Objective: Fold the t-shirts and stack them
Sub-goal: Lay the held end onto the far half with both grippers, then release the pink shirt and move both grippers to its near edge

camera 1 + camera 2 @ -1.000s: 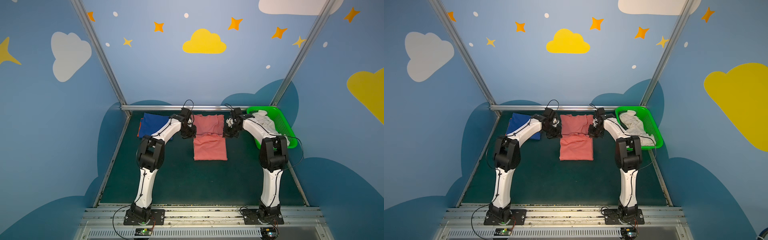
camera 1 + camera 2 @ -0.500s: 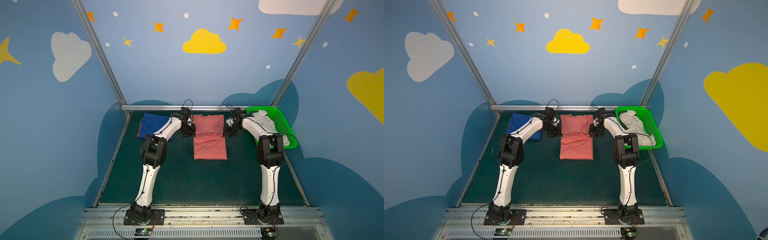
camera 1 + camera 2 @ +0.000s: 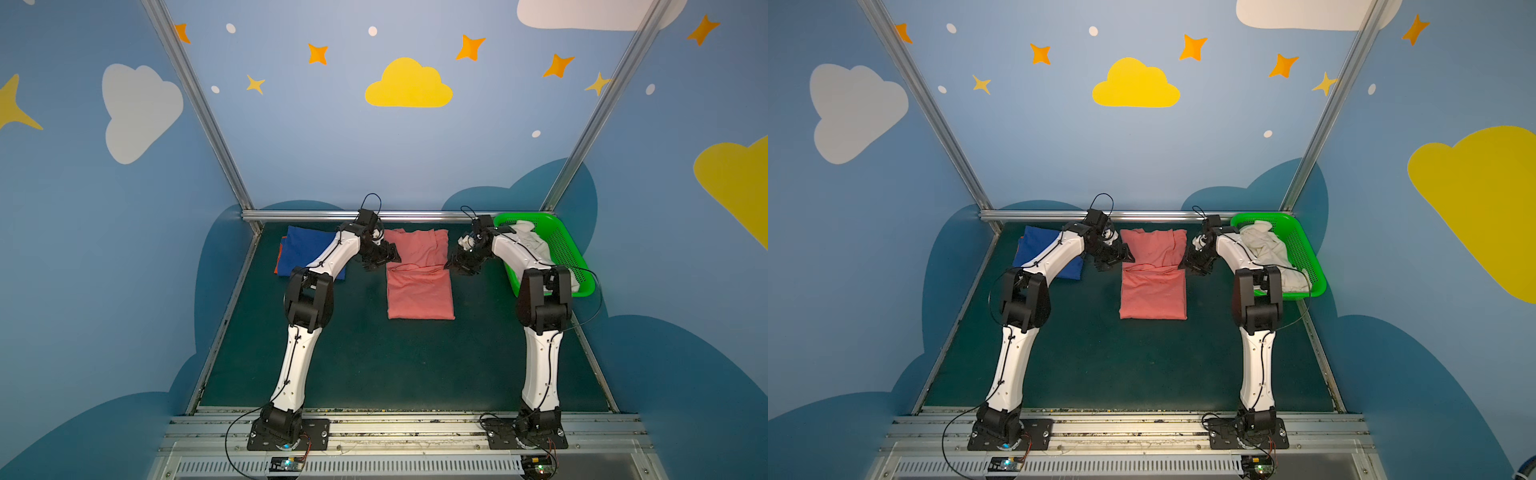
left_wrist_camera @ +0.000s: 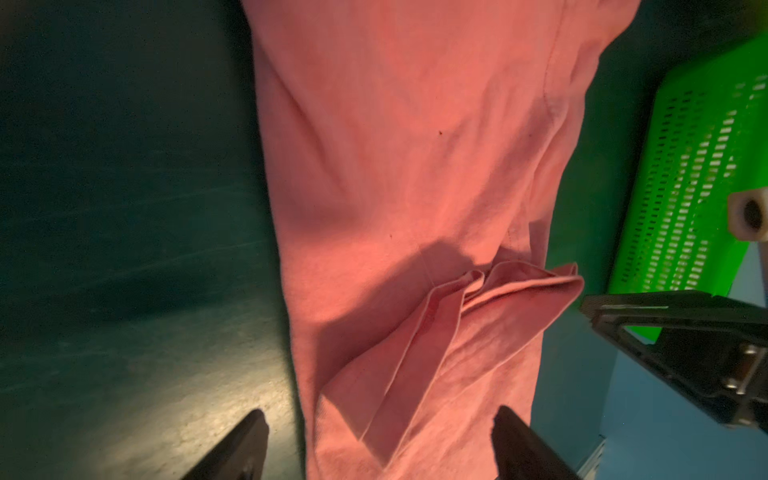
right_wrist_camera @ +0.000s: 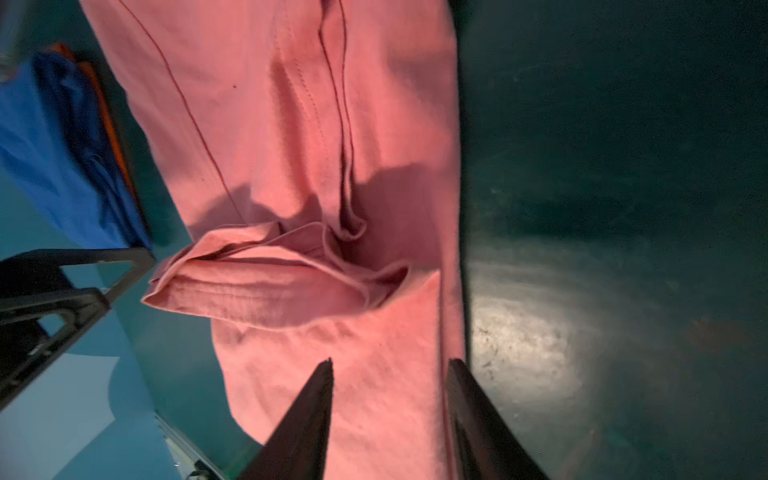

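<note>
Item: salmon-pink t-shirt (image 3: 419, 291), at my 12 o'clock. I've just let go: left gripper (image 4: 380, 415) at its 9 o'clock and right gripper (image 5: 391, 362) at 3 o'clock both parted and empty. Fold laid; more folding likely next.

Shown are a plain salmon-pink t-shirt (image 3: 417, 291), a royal blue t-shirt (image 3: 307, 249), a white t-shirt (image 3: 1266, 247), a green mesh basket (image 3: 563, 249) and a dark green tabletop (image 3: 374, 365).
</note>
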